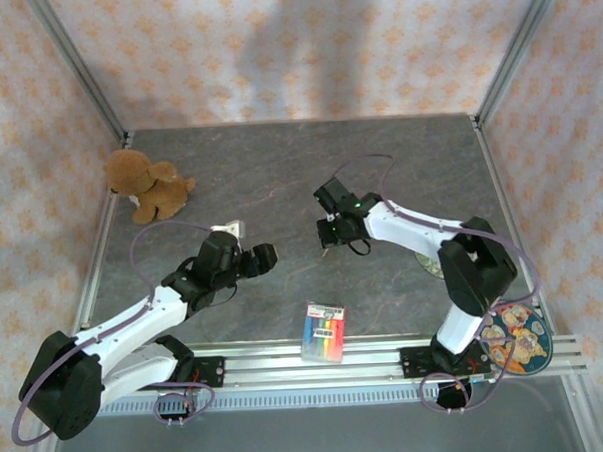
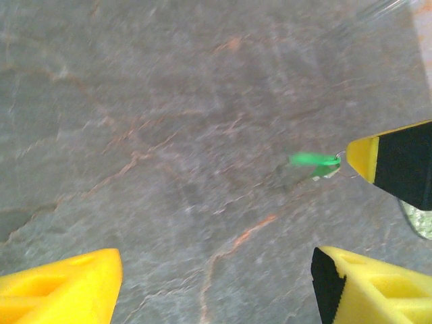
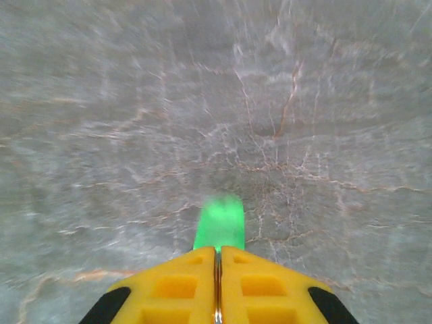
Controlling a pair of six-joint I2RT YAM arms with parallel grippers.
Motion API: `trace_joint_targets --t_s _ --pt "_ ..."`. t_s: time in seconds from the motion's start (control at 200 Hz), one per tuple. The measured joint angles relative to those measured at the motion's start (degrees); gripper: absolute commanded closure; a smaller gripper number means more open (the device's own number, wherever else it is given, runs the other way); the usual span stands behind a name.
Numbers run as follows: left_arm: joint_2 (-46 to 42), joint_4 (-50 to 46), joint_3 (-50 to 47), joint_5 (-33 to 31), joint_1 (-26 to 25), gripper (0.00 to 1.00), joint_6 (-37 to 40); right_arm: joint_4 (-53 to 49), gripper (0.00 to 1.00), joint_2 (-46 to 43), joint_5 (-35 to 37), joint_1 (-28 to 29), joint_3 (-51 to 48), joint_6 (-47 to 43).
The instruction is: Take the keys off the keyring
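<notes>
Grey stone table [image 1: 279, 177] below: your right end effector [image 3: 217, 255] is pressed together, pinching the green-headed key [image 3: 219, 226] clear of the surface (on the move, I'd judge). Your left end effector [image 2: 216, 266] hangs spread wide, facing it, likely to take the other side.

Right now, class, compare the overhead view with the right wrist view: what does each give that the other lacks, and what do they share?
The overhead view adds the wider scene: a teddy bear at the back left, a rainbow-striped pack near the front edge, and the left pincer. The right wrist view adds close detail: the green key poking out from the shut right pincer. Both share that pincer and the grey stone-patterned table.
</notes>
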Motion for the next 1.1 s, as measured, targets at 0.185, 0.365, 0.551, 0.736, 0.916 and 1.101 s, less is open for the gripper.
trace_joint_targets --t_s 0.185,0.365,0.551,0.736,0.916,1.101 --pt "-0.98 -4.17 9.84 0.02 0.0 0.21 5.33 -4.44 0.93 -7.32 0.09 0.0 6.51 -3.13" --pt "-1.18 -7.61 18.03 0.48 0.0 0.18 10.88 -8.11 0.92 -12.61 -1.57 0.0 12.46 -6.05" --pt "-1.18 -9.64 23.85 6.25 0.04 0.22 16.33 -11.5 0.92 -15.5 -6.36 0.0 18.01 -9.29" --pt "-1.11 -9.57 26.86 19.67 0.55 0.25 20.2 -12.96 0.92 -18.91 -14.34 0.0 19.67 -11.89" --pt "-0.22 -7.17 27.3 29.22 0.55 0.16 21.4 -13.86 0.91 -20.76 -20.15 0.0 20.98 -13.16" --pt "-0.17 3.15 22.36 34.14 0.55 0.16 21.81 -14.08 0.91 -21.05 -24.09 0.0 21.27 -13.35"
